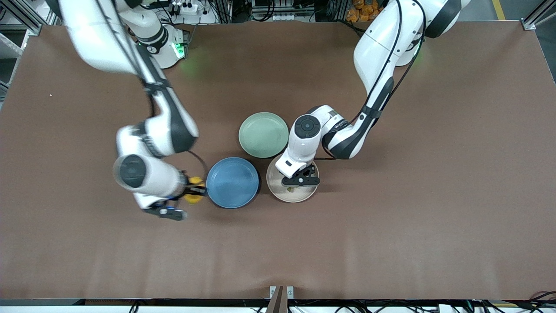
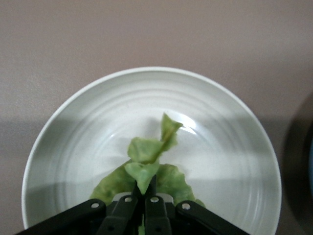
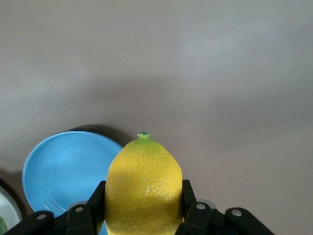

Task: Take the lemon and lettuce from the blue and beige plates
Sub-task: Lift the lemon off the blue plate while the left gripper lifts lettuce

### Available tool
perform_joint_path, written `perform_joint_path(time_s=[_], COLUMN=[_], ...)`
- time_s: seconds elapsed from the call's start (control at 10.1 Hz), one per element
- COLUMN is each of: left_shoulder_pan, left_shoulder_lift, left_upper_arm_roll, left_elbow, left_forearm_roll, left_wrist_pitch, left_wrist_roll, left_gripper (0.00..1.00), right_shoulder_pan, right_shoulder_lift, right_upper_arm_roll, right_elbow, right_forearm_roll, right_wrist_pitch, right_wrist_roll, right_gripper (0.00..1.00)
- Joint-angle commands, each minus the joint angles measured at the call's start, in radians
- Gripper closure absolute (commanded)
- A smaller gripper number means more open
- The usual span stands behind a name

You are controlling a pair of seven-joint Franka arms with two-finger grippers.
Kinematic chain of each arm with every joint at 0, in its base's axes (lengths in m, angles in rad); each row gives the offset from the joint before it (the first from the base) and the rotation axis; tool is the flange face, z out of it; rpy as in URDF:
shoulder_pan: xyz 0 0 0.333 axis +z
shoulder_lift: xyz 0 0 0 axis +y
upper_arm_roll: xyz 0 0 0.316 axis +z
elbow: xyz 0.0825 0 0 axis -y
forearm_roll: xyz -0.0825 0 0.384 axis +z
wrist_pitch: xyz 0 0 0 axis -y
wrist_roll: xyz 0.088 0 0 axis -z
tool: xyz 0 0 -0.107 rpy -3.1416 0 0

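Nearby, a green plate [image 1: 263, 134] borders blue plate [image 1: 233, 182] and beige plate [image 1: 278, 189].

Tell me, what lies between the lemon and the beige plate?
The blue plate lies between them in the front view. The right gripper holds the lemon beside it; the left gripper grips the lettuce over the beige plate.

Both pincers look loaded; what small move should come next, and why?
Probably raise the left pincer straight up: it is shut on the lettuce, which hangs low over the beige plate. The right pincer already holds the lemon off the blue plate.
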Motion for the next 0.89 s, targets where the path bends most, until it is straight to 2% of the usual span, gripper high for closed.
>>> perform_joint_path(time_s=[0.0, 0.2, 0.4, 0.59, 0.79], left_shoulder_pan=[0.006, 0.075, 0.171, 0.301, 0.446], left_shoulder_lift=[-0.113, -0.273, -0.382, -0.416, -0.407], left_upper_arm_roll=[0.01, -0.003, 0.0, -0.002, -0.002], left_elbow=[0.002, 0.002, 0.0, -0.007, -0.041], left_forearm_roll=[0.028, -0.011, -0.103, -0.123, -0.158], left_wrist_pitch=[-0.147, -0.354, -0.5, -0.614, -0.625], left_wrist_roll=[-0.037, 0.045, 0.282, 0.534, 0.81], left_gripper=[1.0, 1.0, 1.0, 1.0, 1.0], right_shoulder_pan=[-0.117, -0.192, -0.242, -0.298, -0.332], right_shoulder_lift=[-0.054, -0.056, -0.077, -0.082, -0.082], right_upper_arm_roll=[0.009, 0.006, 0.003, 0.004, 0.004], right_elbow=[-0.05, -0.077, -0.167, -0.319, -0.384], right_forearm_roll=[0.02, -0.001, -0.052, -0.075, -0.075], right_wrist_pitch=[-0.032, -0.028, 0.048, 0.25, 0.316], right_wrist_roll=[-0.16, -0.224, -0.306, -0.338, -0.395], right_gripper=[1.0, 1.0, 1.0, 1.0, 1.0])
